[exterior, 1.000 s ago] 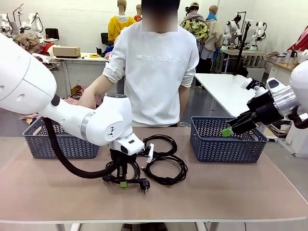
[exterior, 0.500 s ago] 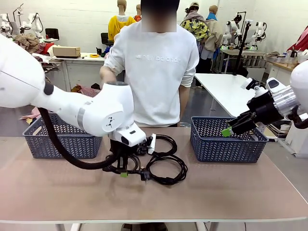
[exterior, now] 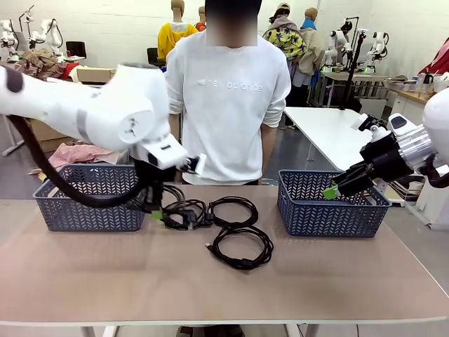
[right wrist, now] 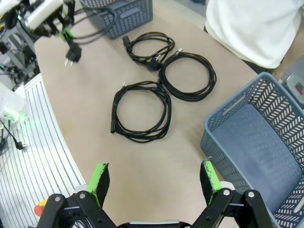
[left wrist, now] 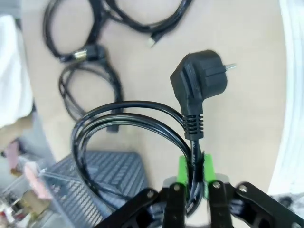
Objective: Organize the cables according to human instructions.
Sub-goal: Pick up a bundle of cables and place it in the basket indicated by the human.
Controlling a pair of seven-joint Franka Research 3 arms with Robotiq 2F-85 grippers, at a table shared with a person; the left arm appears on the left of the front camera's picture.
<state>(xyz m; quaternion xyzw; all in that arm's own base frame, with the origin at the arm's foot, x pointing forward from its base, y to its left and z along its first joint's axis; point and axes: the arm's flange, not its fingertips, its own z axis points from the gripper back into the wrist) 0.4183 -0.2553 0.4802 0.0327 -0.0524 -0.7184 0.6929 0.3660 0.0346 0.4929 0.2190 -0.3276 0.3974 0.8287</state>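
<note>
Left wrist view: the left fingers (left wrist: 207, 171) are clamped on a black cable (left wrist: 123, 116) just below its chunky plug (left wrist: 197, 80), with the loops trailing off to one side. In the front view this cable hangs above the surface (exterior: 316, 281), just beside the left basket (exterior: 84, 210). Three more cables lie coiled mid-surface: a near coil (right wrist: 141, 111), a middle coil (right wrist: 187, 75) and a far coil (right wrist: 147, 46). The right fingers (right wrist: 100, 179) are spread wide, holding nothing, near the right basket (exterior: 330, 214).
</note>
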